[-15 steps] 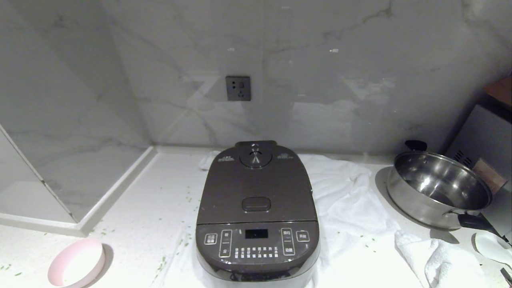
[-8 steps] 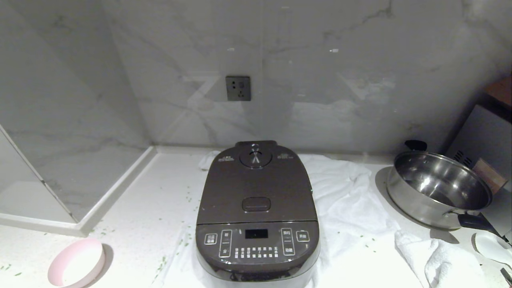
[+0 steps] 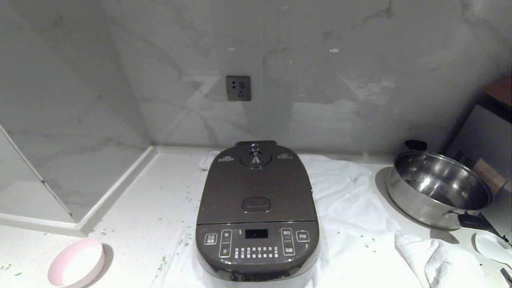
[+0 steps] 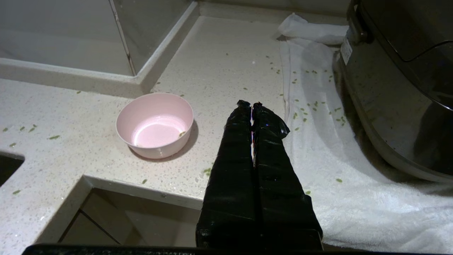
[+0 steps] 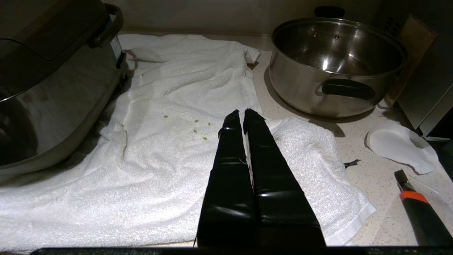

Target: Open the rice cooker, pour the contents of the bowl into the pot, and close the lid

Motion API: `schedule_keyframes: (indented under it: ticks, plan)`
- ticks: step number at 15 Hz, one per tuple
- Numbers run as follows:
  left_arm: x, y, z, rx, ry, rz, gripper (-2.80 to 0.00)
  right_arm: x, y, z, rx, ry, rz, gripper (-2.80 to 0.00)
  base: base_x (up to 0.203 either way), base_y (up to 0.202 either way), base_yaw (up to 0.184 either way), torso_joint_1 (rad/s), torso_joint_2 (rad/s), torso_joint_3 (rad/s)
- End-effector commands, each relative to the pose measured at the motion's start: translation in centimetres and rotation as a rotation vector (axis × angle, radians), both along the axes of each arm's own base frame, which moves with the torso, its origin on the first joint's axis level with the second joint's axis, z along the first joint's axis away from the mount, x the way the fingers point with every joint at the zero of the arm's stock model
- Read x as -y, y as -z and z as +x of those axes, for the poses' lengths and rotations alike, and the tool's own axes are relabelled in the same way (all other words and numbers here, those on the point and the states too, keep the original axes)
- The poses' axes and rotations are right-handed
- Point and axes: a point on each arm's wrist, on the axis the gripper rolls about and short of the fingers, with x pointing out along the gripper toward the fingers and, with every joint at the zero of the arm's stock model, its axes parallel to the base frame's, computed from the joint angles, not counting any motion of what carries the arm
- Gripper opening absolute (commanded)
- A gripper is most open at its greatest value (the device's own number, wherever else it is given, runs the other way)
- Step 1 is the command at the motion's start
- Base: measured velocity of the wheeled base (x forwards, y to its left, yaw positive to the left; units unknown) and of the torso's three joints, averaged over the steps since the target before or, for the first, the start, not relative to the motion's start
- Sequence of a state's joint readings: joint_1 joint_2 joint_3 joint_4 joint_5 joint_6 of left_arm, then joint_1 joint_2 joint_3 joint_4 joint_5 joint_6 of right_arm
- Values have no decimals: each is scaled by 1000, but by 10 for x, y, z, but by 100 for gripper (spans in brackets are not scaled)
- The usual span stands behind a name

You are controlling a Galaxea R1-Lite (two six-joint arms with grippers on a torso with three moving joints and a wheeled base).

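Countertop (image 3: 152,192): bowl (image 3: 76,263) nearly empty, steel pan (image 3: 438,188) empty.

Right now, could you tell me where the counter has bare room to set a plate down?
Barest patch: the counter between the bowl, the raised ledge and the rice cooker, though dotted with green bits. Right of the cooker it is crowded: towel, steel pan, folded cloth.
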State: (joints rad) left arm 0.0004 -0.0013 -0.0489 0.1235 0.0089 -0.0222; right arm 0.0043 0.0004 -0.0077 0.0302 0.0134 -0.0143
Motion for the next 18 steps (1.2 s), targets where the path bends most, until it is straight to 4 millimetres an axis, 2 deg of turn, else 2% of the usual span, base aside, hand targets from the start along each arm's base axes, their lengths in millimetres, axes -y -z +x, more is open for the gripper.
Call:
schedule_keyframes:
  ticks: [1, 18]
  plan:
    - [0, 0, 0, 1, -1, -1, -280, 0, 0, 0, 0, -1, 0, -280, 0, 0, 0, 0, 0, 0]
    - [0, 0, 0, 1, -1, -1, -280, 0, 0, 0, 1, -1, 0, -280, 0, 0, 0, 0, 0, 0]
